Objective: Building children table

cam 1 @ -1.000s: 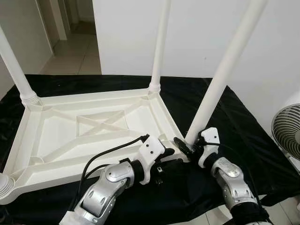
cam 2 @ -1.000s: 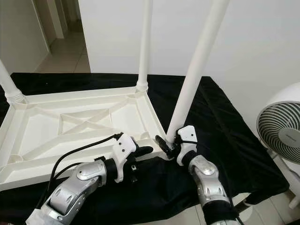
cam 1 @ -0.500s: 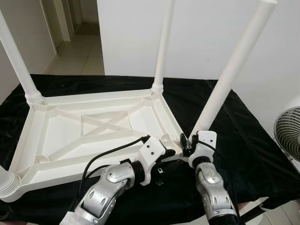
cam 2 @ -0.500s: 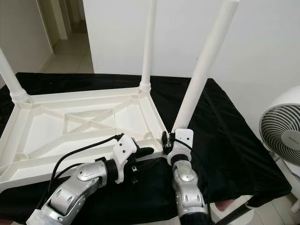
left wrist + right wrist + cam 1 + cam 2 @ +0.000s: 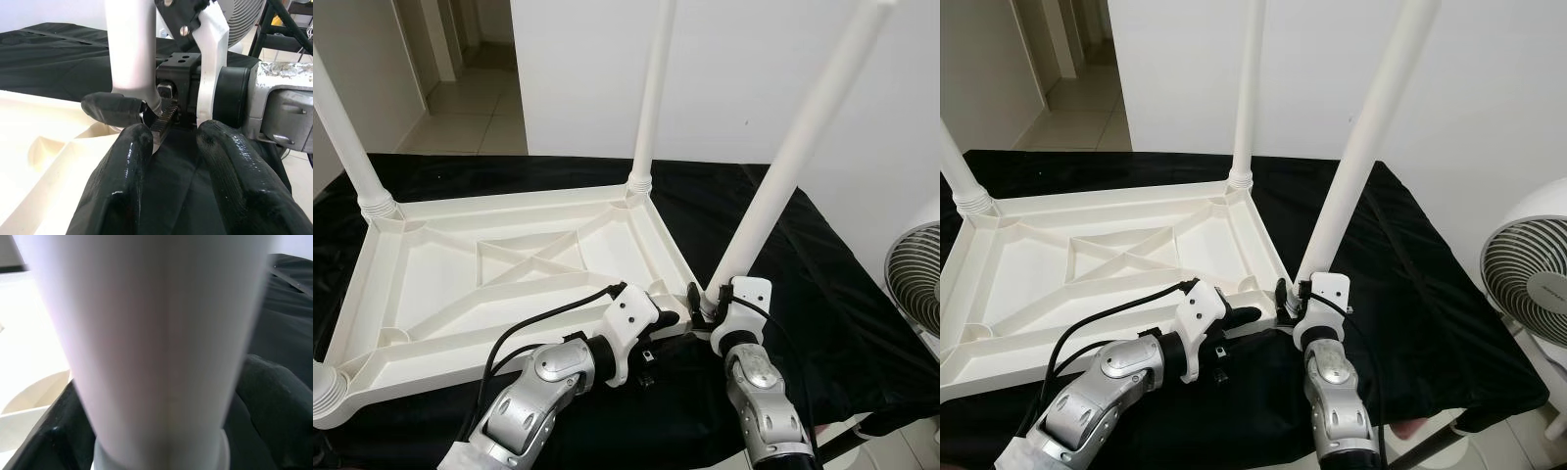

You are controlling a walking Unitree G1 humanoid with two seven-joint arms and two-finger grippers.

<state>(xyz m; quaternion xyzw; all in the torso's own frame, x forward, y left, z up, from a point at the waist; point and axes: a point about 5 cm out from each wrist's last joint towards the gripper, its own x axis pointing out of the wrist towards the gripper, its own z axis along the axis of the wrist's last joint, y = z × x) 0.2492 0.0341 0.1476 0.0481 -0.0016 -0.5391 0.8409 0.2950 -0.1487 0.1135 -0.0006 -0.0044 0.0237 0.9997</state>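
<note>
A white plastic table (image 5: 664,257) lies upside down on a black cloth, its legs pointing up. The near-right leg (image 5: 793,162) leans to the right out of its corner socket. My right gripper (image 5: 703,302) is open around that leg's base, and the leg (image 5: 156,333) stands between its fingers in the right wrist view. My left gripper (image 5: 668,321) rests just left of it at the table's near rim. Its fingers (image 5: 122,166) are open over the cloth with nothing between them, pointing at the leg (image 5: 132,49) and the right gripper.
Three more legs stand in the other corners: far right (image 5: 651,88), far left (image 5: 342,117) and near left (image 5: 323,387). The black cloth (image 5: 832,294) covers the surface beneath. A white fan (image 5: 913,284) stands at the right, and a hallway (image 5: 460,78) opens at the back left.
My right forearm has swung left, in behind the leg, and its fingers are open around the leg's base. The left arm has stayed put. The camera shifted slightly.
</note>
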